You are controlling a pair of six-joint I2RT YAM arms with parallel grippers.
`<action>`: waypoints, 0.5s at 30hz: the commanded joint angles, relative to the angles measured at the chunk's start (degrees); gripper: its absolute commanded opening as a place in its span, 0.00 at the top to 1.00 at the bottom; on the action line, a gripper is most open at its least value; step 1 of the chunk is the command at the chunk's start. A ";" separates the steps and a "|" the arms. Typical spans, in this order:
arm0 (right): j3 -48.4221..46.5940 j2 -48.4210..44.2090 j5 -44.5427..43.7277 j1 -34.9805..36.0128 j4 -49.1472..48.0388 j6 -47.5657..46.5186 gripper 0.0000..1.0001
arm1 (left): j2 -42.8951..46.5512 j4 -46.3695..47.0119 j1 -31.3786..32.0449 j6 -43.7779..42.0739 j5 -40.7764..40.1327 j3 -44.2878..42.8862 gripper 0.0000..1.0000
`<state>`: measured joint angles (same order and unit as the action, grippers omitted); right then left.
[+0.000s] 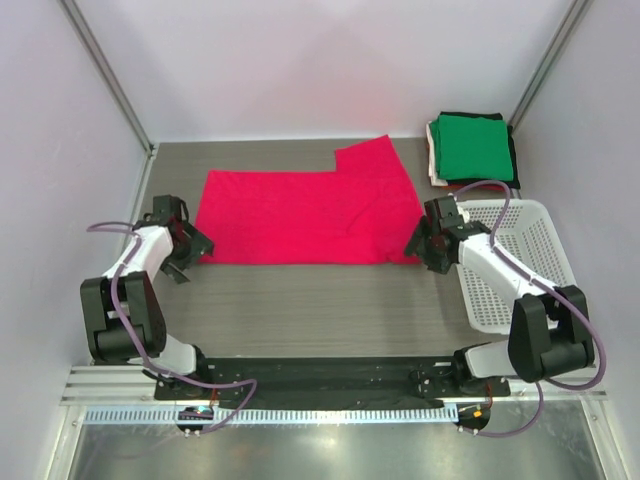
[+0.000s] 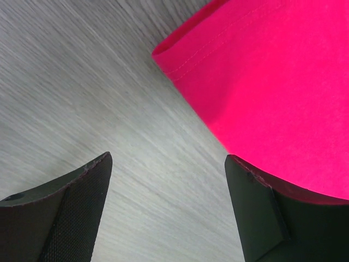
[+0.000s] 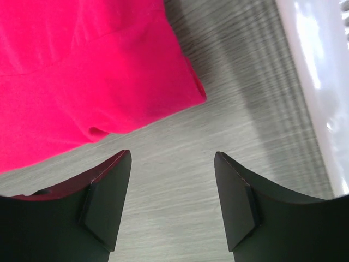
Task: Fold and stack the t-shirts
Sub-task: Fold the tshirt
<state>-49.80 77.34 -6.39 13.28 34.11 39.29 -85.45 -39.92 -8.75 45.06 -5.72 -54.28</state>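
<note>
A bright red-pink t-shirt (image 1: 305,212) lies flat across the middle of the table, partly folded, with a flap doubled over at its far right. My left gripper (image 1: 187,247) is open and empty at the shirt's near left corner (image 2: 163,53). The shirt (image 2: 272,82) fills the upper right of the left wrist view. My right gripper (image 1: 424,245) is open and empty at the shirt's near right corner (image 3: 197,90). A stack of folded shirts, green (image 1: 472,146) on top with white and black edges below, sits at the far right.
A white plastic mesh basket (image 1: 520,265) stands on the right, next to my right arm. Its rim also shows in the right wrist view (image 3: 316,82). Grey walls and metal posts close in the back and the sides.
</note>
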 commanded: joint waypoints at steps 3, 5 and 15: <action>1.63 2.99 -0.81 -0.01 -8.43 1.93 0.35 | -0.24 7.31 -0.65 4.42 -0.79 2.24 0.16; 2.69 4.04 -1.60 -0.09 -11.85 1.67 0.38 | -0.33 8.80 -0.83 5.74 -0.88 3.21 0.17; 2.52 11.51 -6.26 -0.53 -16.62 0.88 0.56 | -4.90 15.48 -0.83 10.66 -1.32 5.42 0.35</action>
<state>-46.68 88.40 -8.91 13.17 20.95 40.47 -88.27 -29.06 -9.26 53.56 -6.28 -48.62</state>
